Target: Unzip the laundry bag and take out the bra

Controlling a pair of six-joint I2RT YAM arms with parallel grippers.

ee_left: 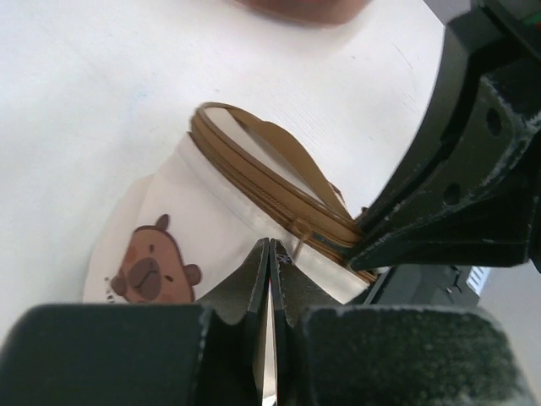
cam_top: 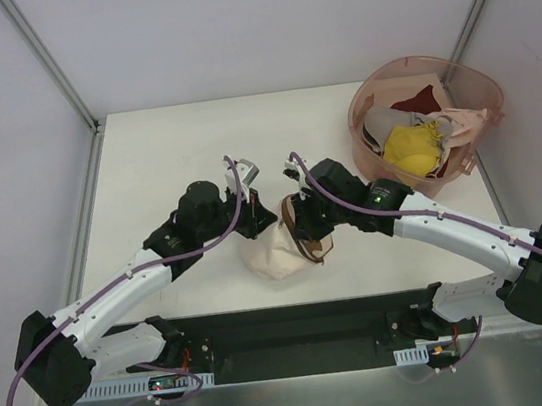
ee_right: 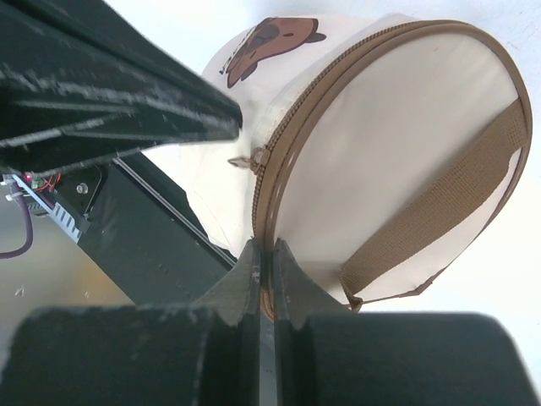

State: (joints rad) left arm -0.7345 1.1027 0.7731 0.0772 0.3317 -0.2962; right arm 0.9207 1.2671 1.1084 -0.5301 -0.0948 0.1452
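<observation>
The laundry bag (cam_top: 278, 250) lies near table centre, toward six o'clock, its zipper judged fully shut. Its brown rim is pinched by the right gripper (ee_right: 265, 247); the left gripper (ee_left: 270, 247) is pressed shut, with the zipper pull (ee_left: 297, 245) just at its three o'clock. Unzipping and removal of the unseen bra are left to do

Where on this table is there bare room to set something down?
Bare: the far strip of the table, from its left edge to the pink basket. Crowded: front centre, where the left gripper and right gripper meet at the laundry bag.
</observation>
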